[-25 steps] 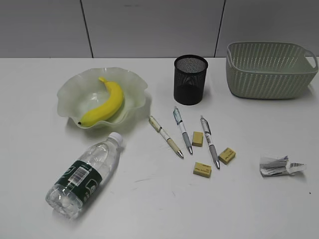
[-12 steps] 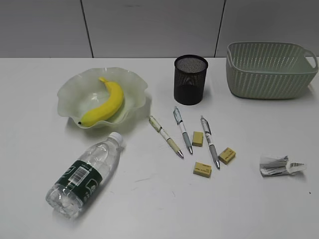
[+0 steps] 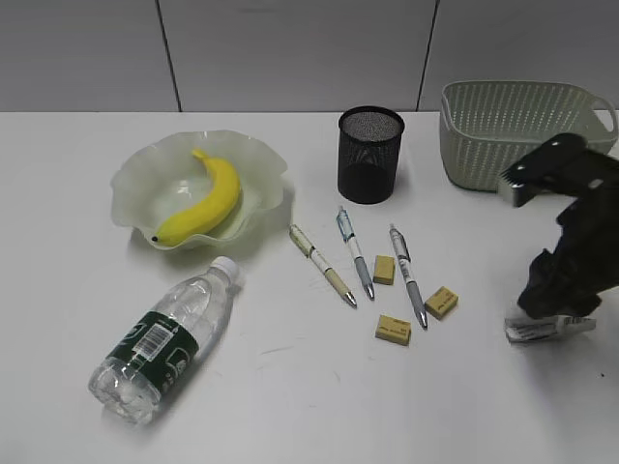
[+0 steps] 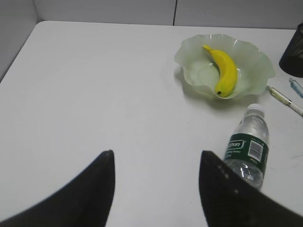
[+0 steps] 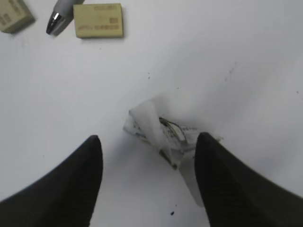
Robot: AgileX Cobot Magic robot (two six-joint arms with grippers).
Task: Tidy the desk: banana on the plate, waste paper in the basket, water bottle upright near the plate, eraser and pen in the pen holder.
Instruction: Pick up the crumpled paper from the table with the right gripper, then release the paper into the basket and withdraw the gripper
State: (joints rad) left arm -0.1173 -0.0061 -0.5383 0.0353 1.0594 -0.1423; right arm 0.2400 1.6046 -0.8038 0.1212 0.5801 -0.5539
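The crumpled waste paper (image 3: 545, 328) lies at the right on the white table. My right gripper (image 3: 553, 307) hangs open just over it; in the right wrist view the paper (image 5: 163, 132) lies between the open gripper's (image 5: 147, 139) jaws, nearer the right one. The banana (image 3: 203, 198) lies in the green plate (image 3: 131, 184). The water bottle (image 3: 164, 338) lies on its side in front of the plate. Three pens (image 3: 354, 251) and three erasers (image 3: 393, 329) lie before the black mesh pen holder (image 3: 368, 155). My left gripper (image 4: 156, 158) is open and empty, left of the bottle (image 4: 246, 149).
The green basket (image 3: 522, 135) stands at the back right, behind my right arm. In the right wrist view an eraser (image 5: 98, 20) and a pen tip (image 5: 59, 14) lie beyond the paper. The table's left edge shows in the left wrist view.
My right arm has come into the exterior view from the right and now stands over the waste paper. Nothing on the table has moved.
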